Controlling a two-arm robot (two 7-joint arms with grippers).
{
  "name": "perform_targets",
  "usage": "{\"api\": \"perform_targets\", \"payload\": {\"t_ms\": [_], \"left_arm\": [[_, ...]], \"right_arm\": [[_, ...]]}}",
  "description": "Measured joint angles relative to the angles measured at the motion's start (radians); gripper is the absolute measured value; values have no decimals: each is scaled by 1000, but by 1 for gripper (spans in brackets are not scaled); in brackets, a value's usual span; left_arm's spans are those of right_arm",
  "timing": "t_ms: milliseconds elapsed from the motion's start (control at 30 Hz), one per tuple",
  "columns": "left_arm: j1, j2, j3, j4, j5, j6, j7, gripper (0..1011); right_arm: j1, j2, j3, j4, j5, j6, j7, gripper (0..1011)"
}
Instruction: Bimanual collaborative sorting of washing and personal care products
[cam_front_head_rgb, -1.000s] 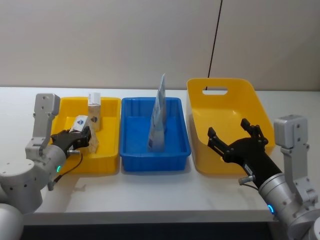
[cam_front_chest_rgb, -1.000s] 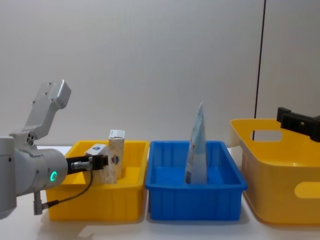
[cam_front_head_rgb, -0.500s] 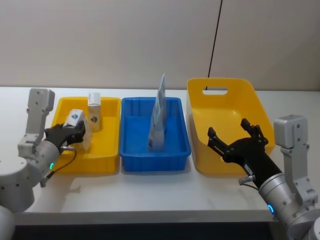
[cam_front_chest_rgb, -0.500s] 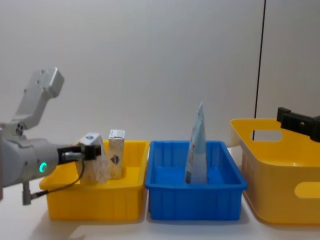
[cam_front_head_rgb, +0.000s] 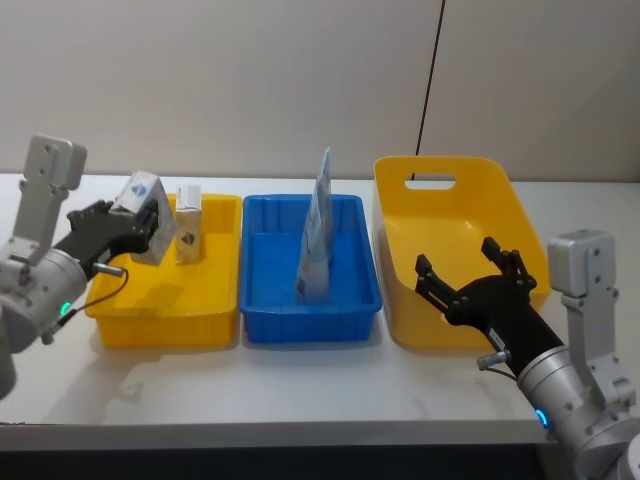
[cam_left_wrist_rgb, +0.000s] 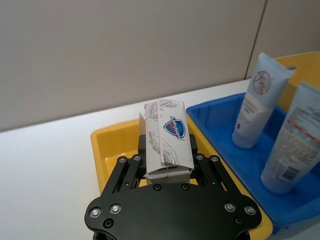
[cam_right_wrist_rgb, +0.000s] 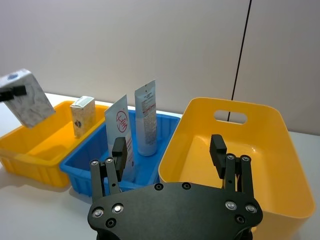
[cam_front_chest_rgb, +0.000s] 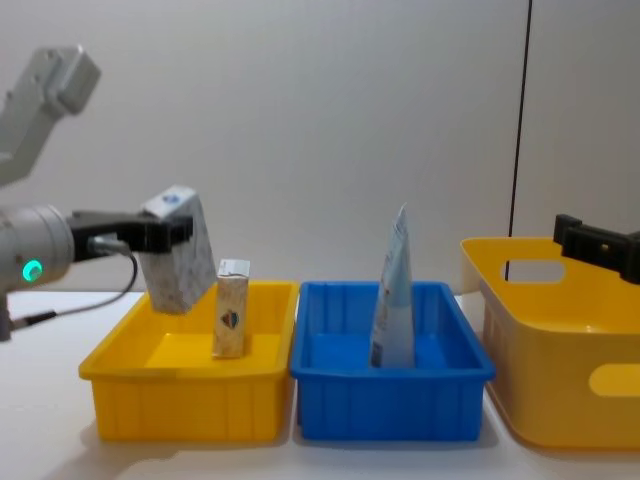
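Left gripper (cam_front_head_rgb: 128, 228): fingers clamped on either side of the white pack (cam_front_chest_rgb: 182, 270), a block with grey leaf marks and a blue label; it holds the pack tilted in the air above the left rear part of the small yellow bin (cam_front_chest_rgb: 180, 412), clear of the bin floor. Beige carton (cam_front_chest_rgb: 231, 310): upright inside the same bin, toward its rear right side, just beside the pack's lower corner; whether the two touch cannot be told. Pale blue tube (cam_front_chest_rgb: 393, 300): upright on its cap end in the blue bin (cam_front_chest_rgb: 390, 412), the middle bin of three in a row. Second tube (cam_right_wrist_rgb: 145, 117): also upright in the blue bin, close beside the first. Right gripper (cam_front_head_rgb: 456, 254): fingers spread wide apart and holding nothing, hovering over the front part of the large yellow bin (cam_front_head_rgb: 445, 162), which has a handle slot in its rear wall. All three bins stand on the white table (cam_front_head_rgb: 300, 390).
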Motion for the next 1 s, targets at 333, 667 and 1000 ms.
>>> {"api": "perform_targets", "payload": {"t_ms": [333, 667, 1000], "left_arm": [[23, 93, -6, -118, -33, -32, -134, 377], [55, 209, -39, -237, -111, -67, -306, 377], [80, 307, -74, -301, -199, -109, -479, 377]], "right_arm": [[0, 0, 0, 0, 0, 0, 0, 1002], [0, 0, 0, 0, 0, 0, 0, 1002], [0, 0, 0, 0, 0, 0, 0, 1002]]}}
